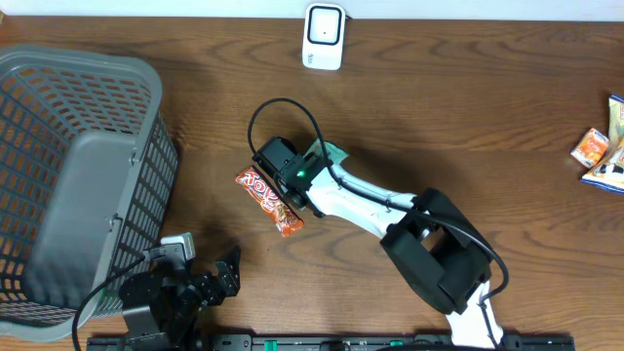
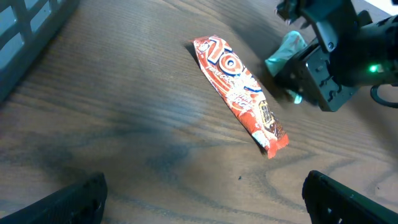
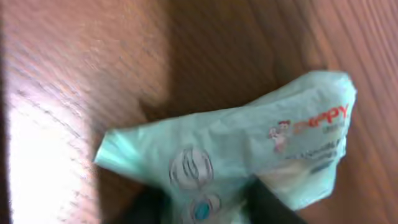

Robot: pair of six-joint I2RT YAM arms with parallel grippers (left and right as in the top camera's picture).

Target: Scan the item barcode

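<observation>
Pinching the mint-green packet (image 3: 249,149), seemingly soft and light, by its crumpled edge, my right hand (image 3: 202,200) gripped; left hand (image 1: 226,271) gaped empty.

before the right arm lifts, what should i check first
1. Right end effector gripping the mint packet: ok, the packet looks pinched between the fingers.
2. Barcode side known: cannot tell, only a logo side shows.
3. Way to the scanner: ok, bare table between.
4. Red candy bar clear of the grip: ok, it lies apart beside it.
5. Left end effector out of the way: ok, open at the near edge.
</observation>
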